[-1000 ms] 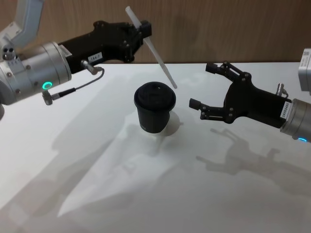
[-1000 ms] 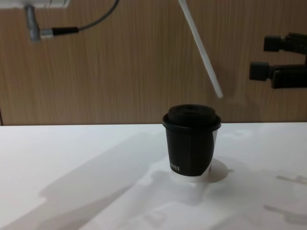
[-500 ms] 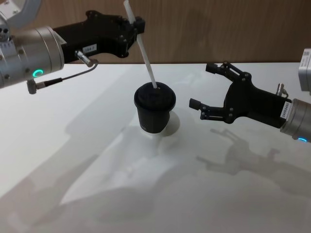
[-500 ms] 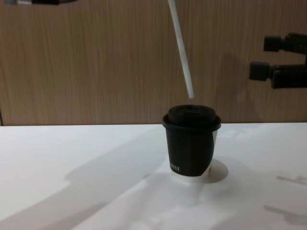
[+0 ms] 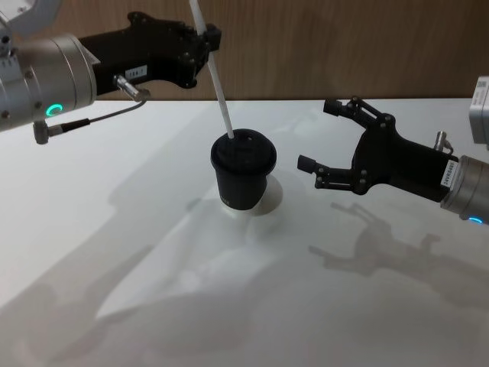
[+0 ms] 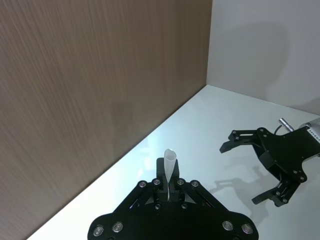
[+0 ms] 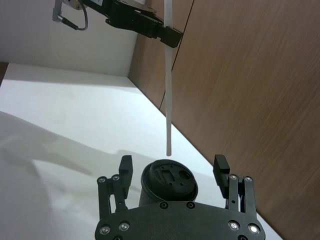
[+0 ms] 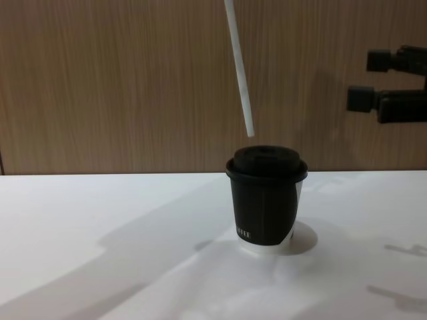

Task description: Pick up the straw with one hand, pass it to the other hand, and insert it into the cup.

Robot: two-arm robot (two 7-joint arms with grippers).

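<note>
Two grippers over the white table (image 5: 114,252).

- Left gripper (image 5: 208,37): raised behind and left of the cup (image 5: 243,180), fingers pinched onto the straw (image 5: 216,84) near its upper end.
- Straw: hangs down, leaning slightly. From the chest view its lower tip sits just above the lid (image 8: 267,159), left of the lid's centre and not touching. Not inserted yet.
- Right gripper (image 5: 317,134): to the right of the cup, well apart from it, fingers spread wide and holding nothing.
- Cup: upright on the table, lid on.

Risks, as I judge them:
- The tip is off to the lid's left side. A straight descent could land it on the dome rather than in an opening.
- A tip pressed on solid lid could bow the straw, slide it up through the pinch, or tip over a light cup.
- The lean means the tip travels sideways as it drops, which adds to the miss.

Hard to make out:
- The lid's opening; I see dark relief on the top, no clear hole.
- From the head view the tip overlaps the lid's left edge, so the gap cannot be read there.
- The straw's upper part is cut off at the top of the chest view.
</note>
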